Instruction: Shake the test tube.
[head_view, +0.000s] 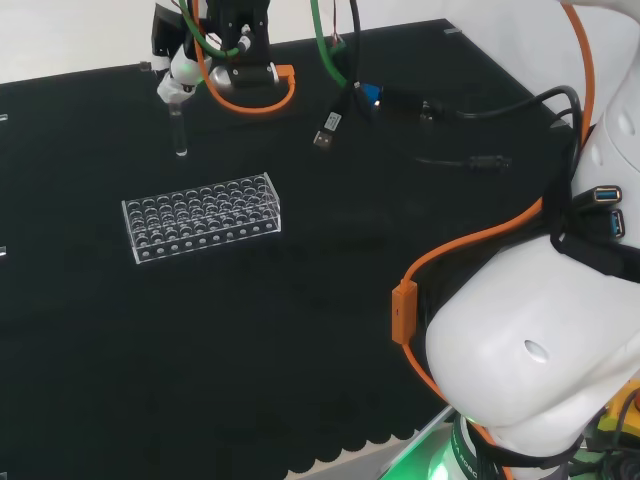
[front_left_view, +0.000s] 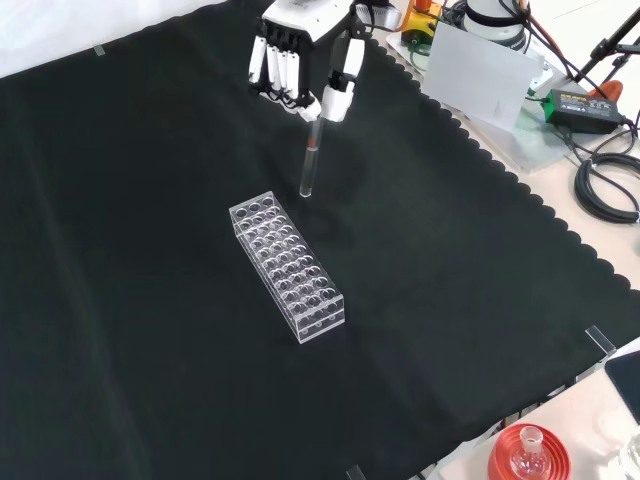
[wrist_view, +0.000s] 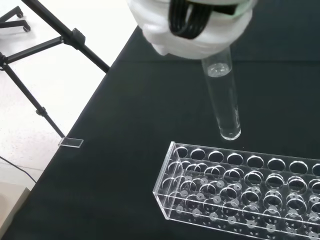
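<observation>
A clear glass test tube (front_left_view: 310, 165) hangs upright above the black cloth, pinched at its top by the hand (front_left_view: 300, 70). In the head view the tube (head_view: 179, 133) hangs below the hand (head_view: 178, 78), beyond the rack. The clear plastic test tube rack (front_left_view: 287, 265) lies on the cloth, its far end just left of the tube's tip in the front view. The wrist view has the tube (wrist_view: 223, 102) close up, its rounded end a little above and beside the rack (wrist_view: 240, 187), whose holes look empty. A blurred white part of the hand (wrist_view: 190, 27) covers the tube's top.
The arm's big white links (head_view: 540, 340) stand at the head view's right, with orange and black cables (head_view: 470, 110) across the cloth. A red stand with a flask (front_left_view: 528, 455) sits at the front view's lower right; a power unit and cables (front_left_view: 590, 120) lie off the cloth's edge.
</observation>
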